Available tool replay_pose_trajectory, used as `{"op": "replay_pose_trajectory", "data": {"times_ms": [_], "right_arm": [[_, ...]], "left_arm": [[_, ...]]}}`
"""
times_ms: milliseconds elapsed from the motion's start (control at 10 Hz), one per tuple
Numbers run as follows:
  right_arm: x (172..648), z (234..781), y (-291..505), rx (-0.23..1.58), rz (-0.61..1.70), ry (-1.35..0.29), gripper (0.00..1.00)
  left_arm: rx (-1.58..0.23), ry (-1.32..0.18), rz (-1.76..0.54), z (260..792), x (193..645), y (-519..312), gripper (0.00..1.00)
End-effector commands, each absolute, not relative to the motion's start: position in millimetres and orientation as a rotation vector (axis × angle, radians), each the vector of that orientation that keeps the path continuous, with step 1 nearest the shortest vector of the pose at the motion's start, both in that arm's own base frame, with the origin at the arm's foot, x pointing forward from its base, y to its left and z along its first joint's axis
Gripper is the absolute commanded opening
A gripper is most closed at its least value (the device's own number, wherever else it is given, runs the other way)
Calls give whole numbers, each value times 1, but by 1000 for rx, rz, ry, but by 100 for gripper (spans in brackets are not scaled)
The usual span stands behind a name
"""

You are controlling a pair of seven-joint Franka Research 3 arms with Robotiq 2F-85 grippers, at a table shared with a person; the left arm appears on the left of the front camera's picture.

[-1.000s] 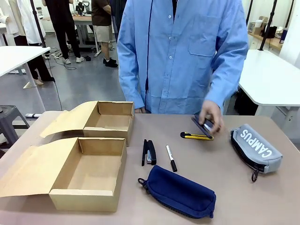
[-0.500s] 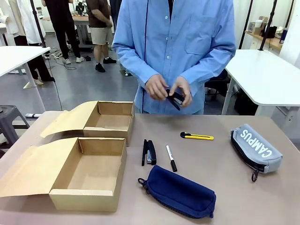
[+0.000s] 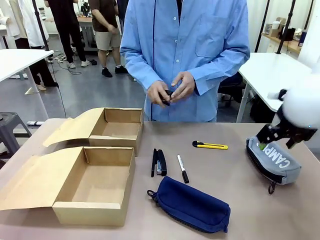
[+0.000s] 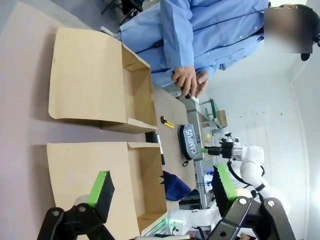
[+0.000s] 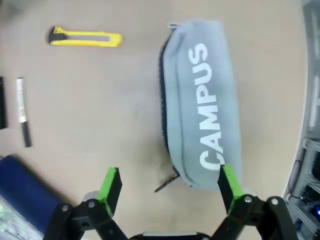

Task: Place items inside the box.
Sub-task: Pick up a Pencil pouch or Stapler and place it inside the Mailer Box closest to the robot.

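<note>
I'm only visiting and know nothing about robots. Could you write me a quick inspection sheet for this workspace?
Surface: brown tabletop, bare between things.
Job's things: near cardboard box and far cardboard box, open and empty; black stapler, black-capped white marker pen, yellow utility knife, navy fabric pouch and light blue CAMPUS pouch lie on the table.
Clutter: nothing seen.
Grippers: left gripper open; right gripper open, hovering over the light blue CAMPUS pouch.
Cables: dark cable on the floor.
Surroundings: person in a blue shirt, hands holding a small black thing; white tables either side.
</note>
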State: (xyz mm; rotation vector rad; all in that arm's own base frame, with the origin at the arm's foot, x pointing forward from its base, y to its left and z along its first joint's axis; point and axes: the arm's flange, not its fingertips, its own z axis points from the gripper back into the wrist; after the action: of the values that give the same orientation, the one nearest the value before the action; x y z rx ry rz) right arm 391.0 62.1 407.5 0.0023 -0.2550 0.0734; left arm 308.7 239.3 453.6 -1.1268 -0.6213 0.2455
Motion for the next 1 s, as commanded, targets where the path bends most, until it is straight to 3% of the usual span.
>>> {"op": "replay_pose_trajectory", "data": {"times_ms": [0, 100, 200, 300, 500, 900], "right_arm": [[397, 394, 51, -96, 21, -305, 100], [398, 400, 46, -92, -78, -396, 100], [397, 396, 63, -48, 69, -259, 100], [404, 397, 56, -67, 23, -304, 100], [405, 409, 41, -29, 56, -244, 100], [455, 391, 46, -74, 45, -166, 100]], "left_arm": [[-1142, -654, 230, 456, 309, 239, 100], [-1142, -654, 230, 456, 309, 239, 100], [-1142, -654, 230, 456, 309, 239, 100], [-1142, -654, 230, 456, 309, 239, 100], [-1142, -654, 230, 456, 309, 239, 100], [-1142, -654, 230, 456, 309, 239, 100]]}}
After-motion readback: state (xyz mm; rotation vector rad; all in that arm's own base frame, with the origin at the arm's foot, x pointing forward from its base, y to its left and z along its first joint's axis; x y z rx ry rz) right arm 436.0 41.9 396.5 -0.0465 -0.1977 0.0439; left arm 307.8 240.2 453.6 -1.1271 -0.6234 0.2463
